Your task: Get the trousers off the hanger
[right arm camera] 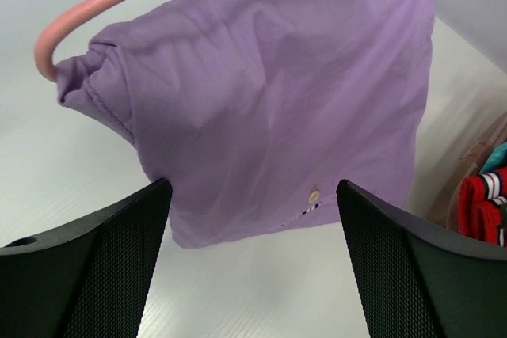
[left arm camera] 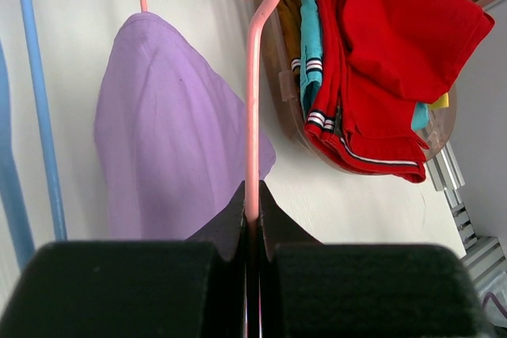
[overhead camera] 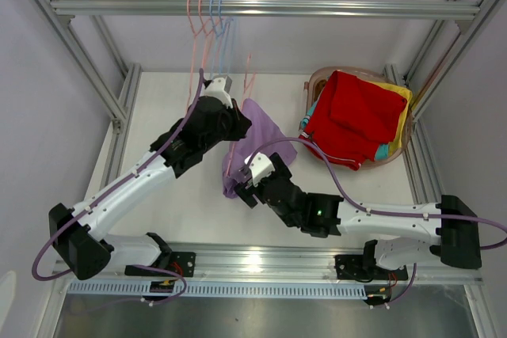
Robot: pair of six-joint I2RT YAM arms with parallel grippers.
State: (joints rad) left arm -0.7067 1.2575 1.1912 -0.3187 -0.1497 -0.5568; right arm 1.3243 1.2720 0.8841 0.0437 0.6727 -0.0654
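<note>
- The lavender trousers (right arm camera: 277, 116) hung draped over the pink hanger (left arm camera: 253, 100), above the table (overhead camera: 158, 211) and between the two arms. They were judged to be the last pair not yet freed.
- The left gripper (left arm camera: 252, 203) was clamped tight on the hanger's wire shaft. This evidently steadied it and let the cloth hang clear for the other arm.
- The right gripper (right arm camera: 253, 195) stood wide apart and empty, its jaws facing the lower cloth. Contact could not be confirmed. It appeared placed to seize and pull.
- The red trousers (overhead camera: 352, 120), teal trousers (overhead camera: 384, 150) and yellow trousers (overhead camera: 402, 99) lay heaped in the tub (overhead camera: 317, 78) at the far right.
- Bare hangers (overhead camera: 212, 25) hung on the rail (overhead camera: 317, 9).
</note>
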